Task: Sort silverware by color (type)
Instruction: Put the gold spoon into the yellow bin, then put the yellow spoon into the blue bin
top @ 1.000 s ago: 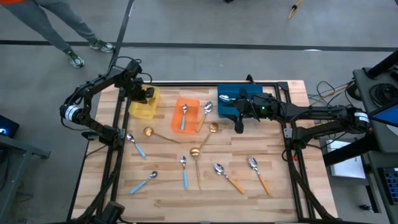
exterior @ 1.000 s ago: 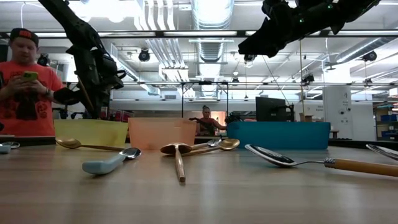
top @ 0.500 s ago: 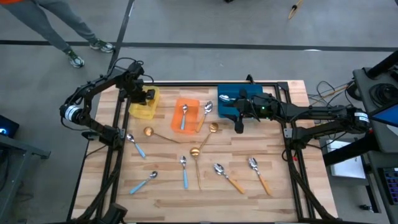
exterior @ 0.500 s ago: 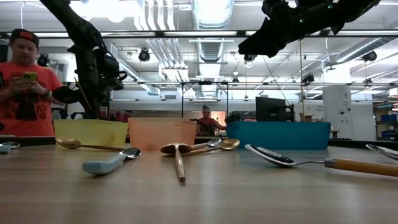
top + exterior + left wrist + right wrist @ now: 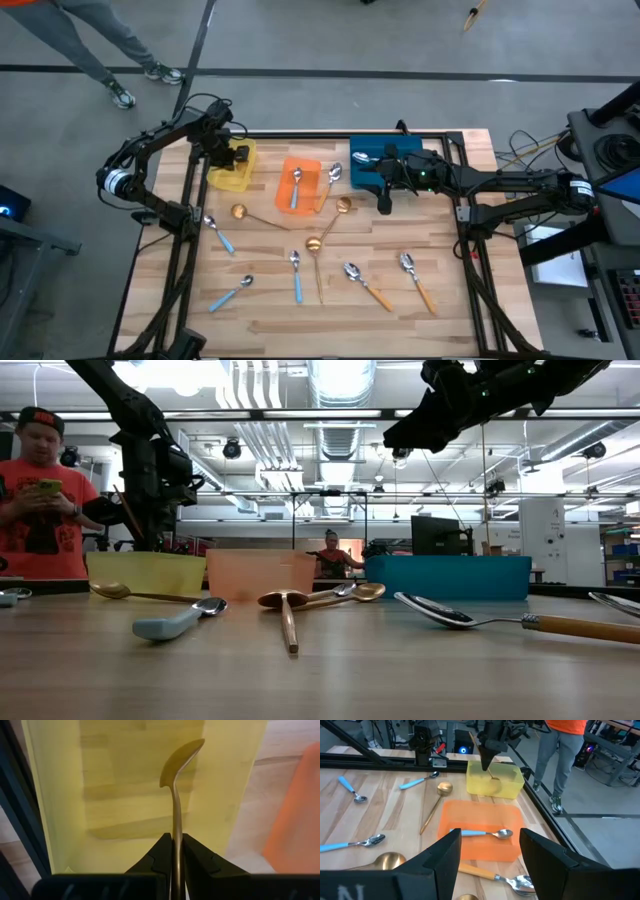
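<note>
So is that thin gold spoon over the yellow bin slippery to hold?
Probably a bit. The thin gold spoon looks smooth and shiny, and the left gripper pinches only its narrow handle, so it might swivel. It looks stiff and light above the yellow plastic bin.

Place: I work in a robotics lab
Signs: exposed ceiling ducts (image 5: 340,385), concrete floor (image 5: 320,40), monitor (image 5: 438,536), person (image 5: 40,495) standing behind my table (image 5: 340,310)

The wooden table (image 5: 440,310) holds three bins in a row near the top: a yellow bin (image 5: 231,168), an orange bin (image 5: 300,186) and a blue bin (image 5: 385,163). Blue, orange and gold spoons lie scattered below them.
</note>
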